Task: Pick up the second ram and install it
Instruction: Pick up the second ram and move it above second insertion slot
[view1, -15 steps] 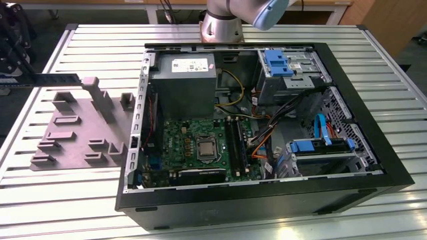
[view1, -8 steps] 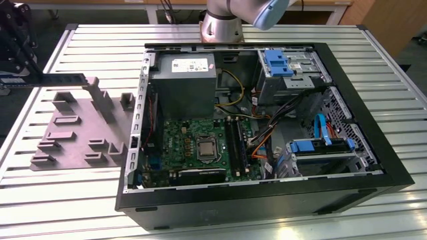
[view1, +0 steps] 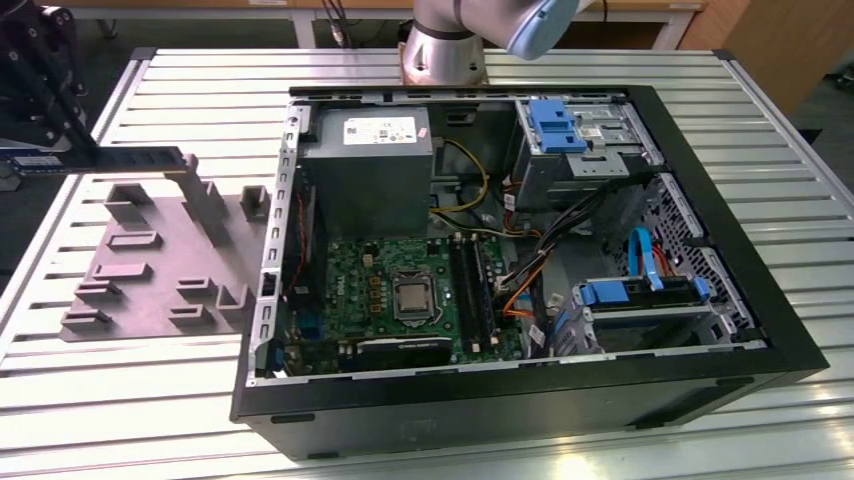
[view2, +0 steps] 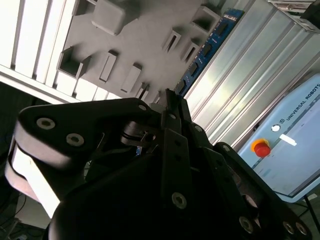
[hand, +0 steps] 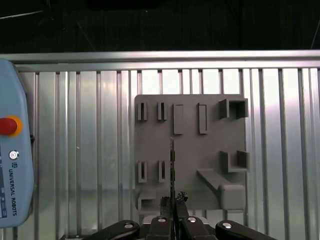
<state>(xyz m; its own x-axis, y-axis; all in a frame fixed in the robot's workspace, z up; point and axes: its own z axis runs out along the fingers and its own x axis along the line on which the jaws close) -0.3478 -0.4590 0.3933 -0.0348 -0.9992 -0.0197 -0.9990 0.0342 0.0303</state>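
Observation:
The second ram (view1: 120, 158), a thin blue-green stick, hangs level above the grey holder plate (view1: 160, 265) at the exterior view's left. My gripper (view1: 70, 148) is shut on the middle of it. In the second wrist view the ram (view2: 210, 45) reaches out from between the black fingers (view2: 172, 117). In the first wrist view the ram (hand: 172, 162) shows edge-on over the holder plate (hand: 210, 135), with the gripper (hand: 173, 202) shut on it. The motherboard's long black slots (view1: 470, 280) lie inside the open computer case (view1: 747, 360), well to the right of the gripper.
The case holds a grey power supply (view1: 367, 160), blue drive-bay clips (view1: 554, 125) and loose cables (view1: 534, 250). The holder plate has several raised blocks and slots. A teach pendant (hand: 12, 160) with a red button lies on the slatted metal table (view1: 200, 90).

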